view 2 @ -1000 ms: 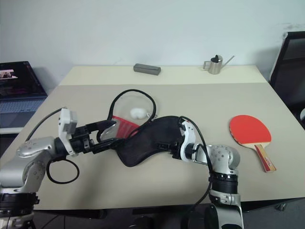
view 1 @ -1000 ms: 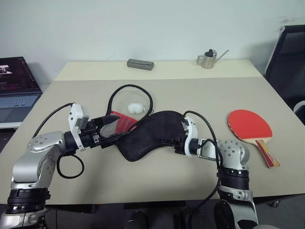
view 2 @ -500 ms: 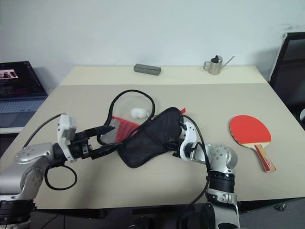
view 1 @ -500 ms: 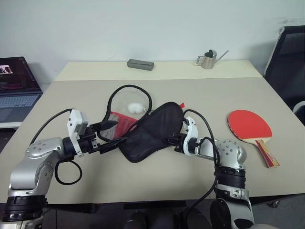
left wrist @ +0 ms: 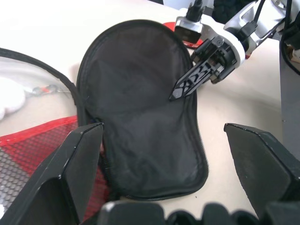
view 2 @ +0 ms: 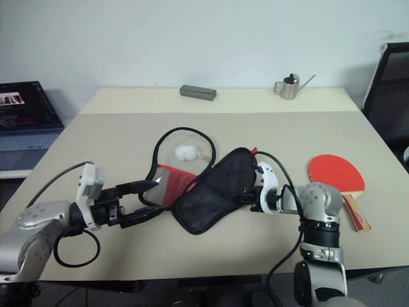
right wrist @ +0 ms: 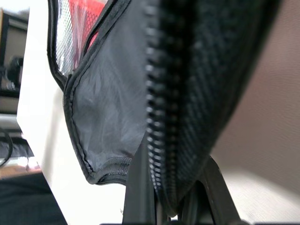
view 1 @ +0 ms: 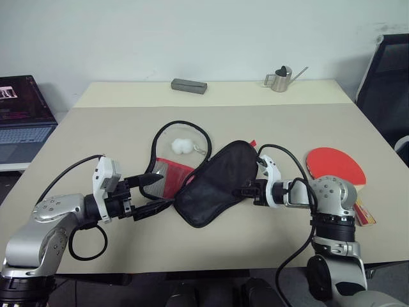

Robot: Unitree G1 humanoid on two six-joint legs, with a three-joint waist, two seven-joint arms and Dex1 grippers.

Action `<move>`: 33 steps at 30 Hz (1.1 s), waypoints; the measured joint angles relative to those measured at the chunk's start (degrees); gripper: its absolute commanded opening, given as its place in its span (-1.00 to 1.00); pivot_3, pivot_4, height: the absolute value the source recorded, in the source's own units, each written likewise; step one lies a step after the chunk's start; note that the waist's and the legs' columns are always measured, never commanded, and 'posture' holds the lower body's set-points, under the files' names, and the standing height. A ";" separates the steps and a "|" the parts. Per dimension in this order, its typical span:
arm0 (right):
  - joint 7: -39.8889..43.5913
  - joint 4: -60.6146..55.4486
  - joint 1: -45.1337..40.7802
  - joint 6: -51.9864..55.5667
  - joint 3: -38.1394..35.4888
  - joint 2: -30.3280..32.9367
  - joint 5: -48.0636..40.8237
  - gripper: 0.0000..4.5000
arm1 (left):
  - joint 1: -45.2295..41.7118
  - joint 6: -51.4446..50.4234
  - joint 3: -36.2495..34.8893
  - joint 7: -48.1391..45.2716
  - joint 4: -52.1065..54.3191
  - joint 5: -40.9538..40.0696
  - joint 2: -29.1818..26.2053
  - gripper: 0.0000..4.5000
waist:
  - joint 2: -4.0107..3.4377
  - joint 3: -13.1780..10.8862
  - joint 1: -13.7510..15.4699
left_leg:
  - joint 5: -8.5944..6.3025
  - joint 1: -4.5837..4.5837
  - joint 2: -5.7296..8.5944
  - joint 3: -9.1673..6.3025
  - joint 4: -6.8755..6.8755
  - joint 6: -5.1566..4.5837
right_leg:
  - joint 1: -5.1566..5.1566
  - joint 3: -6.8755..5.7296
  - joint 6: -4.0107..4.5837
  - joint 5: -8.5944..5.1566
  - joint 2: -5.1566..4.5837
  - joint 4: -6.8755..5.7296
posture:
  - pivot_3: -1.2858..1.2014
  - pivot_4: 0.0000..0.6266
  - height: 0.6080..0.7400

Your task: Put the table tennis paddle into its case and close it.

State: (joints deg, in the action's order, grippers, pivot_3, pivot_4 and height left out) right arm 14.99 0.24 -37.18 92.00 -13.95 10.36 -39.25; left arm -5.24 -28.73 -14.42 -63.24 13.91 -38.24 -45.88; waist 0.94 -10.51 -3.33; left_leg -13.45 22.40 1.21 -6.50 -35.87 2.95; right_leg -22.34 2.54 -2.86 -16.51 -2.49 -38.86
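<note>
The case (view 1: 217, 184) lies open on the table's middle, its black flap tilted up and the red mesh half (view 1: 167, 174) flat beside it. My right gripper (view 1: 245, 190) is shut on the black flap's zipper rim (right wrist: 164, 117). To the left my left gripper (view 1: 152, 193) stands open, its fingers (left wrist: 79, 173) on either side of the case's near end without gripping it. The table tennis paddle (view 1: 335, 165) lies red side up at the right, partly hidden behind my right arm.
Two small white balls lie inside the loop of the case's zipper rim. At the table's far edge are a grey box (view 1: 188, 85) and a metal watering can (view 1: 279, 80). A laptop (view 1: 22, 115) stands left, a black chair (view 1: 390, 70) right.
My right gripper closed on the black flap's rim and pulled the case to the right. My left arm drew back and down a little, still open.
</note>
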 measured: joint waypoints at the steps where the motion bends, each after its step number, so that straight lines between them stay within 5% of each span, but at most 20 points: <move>1: 1.39 0.15 -0.03 0.01 1.20 2.14 -0.27 -0.99 | -0.04 -0.14 0.13 0.05 0.27 -0.06 0.05 1.00 | 0.01 0.00 0.02 | 0.00 0.01 0.00 0.00 0.00 0.00 | 0.00 0.00 0.00 0.00 0.00 0.01 | 0.03 -0.52 1.00; 9: 12.58 1.90 -1.37 -2.74 11.96 15.00 -0.21 -0.99 | -1.74 -1.23 2.46 0.04 1.61 -0.64 1.07 1.00 | 0.05 -0.05 0.06 | 0.00 0.04 0.00 0.00 0.00 0.00 | 0.00 -0.01 -0.01 0.00 0.00 0.05 | 0.03 -0.52 1.00; 16: 24.23 7.90 -5.10 -16.02 25.19 23.13 5.66 -0.99 | -3.66 -1.33 5.68 -0.18 1.60 -0.66 1.86 1.00 | 0.08 -0.08 0.06 | -0.01 0.07 0.00 0.00 -0.01 0.01 | 0.00 -0.03 -0.02 -0.01 0.00 0.12 | 0.03 -0.52 1.00; 23: 33.64 17.70 -11.11 -30.25 33.94 23.55 14.20 -0.99 | -5.27 -1.28 9.33 -1.08 1.58 -0.39 2.49 1.00 | 0.11 -0.10 -0.01 | -0.01 0.05 -0.01 0.00 -0.08 0.01 | 0.02 -0.02 -0.02 0.00 0.01 0.12 | 0.03 -0.52 1.00; 33: 40.63 30.68 -18.32 -39.55 37.20 21.52 23.26 -0.99 | -5.75 -0.75 10.57 -1.53 1.57 0.71 2.89 1.00 | 0.11 -0.13 0.08 | -0.03 0.08 0.00 -0.02 -0.06 0.05 | 0.00 -0.04 -0.01 0.00 0.00 0.13 | 0.03 -0.52 1.00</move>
State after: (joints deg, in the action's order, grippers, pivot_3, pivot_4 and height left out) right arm 55.62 30.92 -55.50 52.45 23.25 31.89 -16.00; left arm -10.99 -29.47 -3.85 -64.78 15.49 -37.54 -43.00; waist 1.05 -10.64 -3.24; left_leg -13.48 22.48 1.21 -6.53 -35.93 3.00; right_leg -22.34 2.50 -2.87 -16.51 -2.49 -38.73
